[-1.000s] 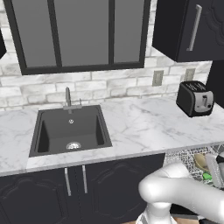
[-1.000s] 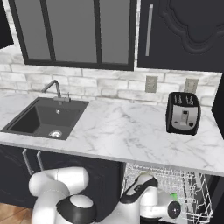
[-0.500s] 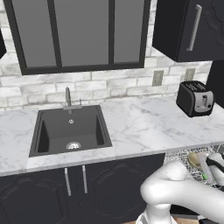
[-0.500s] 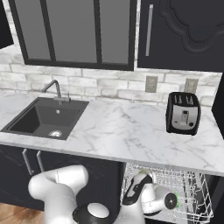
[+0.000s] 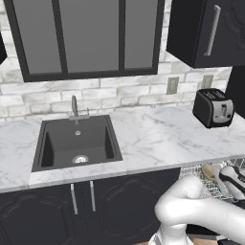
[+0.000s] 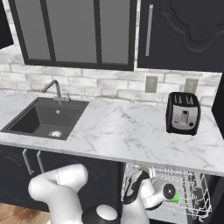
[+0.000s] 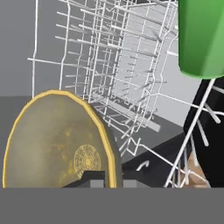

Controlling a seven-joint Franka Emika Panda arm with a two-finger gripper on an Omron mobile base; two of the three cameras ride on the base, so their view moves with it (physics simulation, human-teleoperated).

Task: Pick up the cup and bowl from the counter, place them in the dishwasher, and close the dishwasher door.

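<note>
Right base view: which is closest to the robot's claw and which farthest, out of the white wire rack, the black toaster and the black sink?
From the gripper, low at the open dishwasher:
1. White wire rack, all around it.
2. Black toaster, above on the counter's right.
3. Black sink, far left.

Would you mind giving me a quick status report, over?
Hand shut on bowl, low inside dishwasher rack. Green cup already in the rack. Rack wires crowd close around the bowl.
</note>
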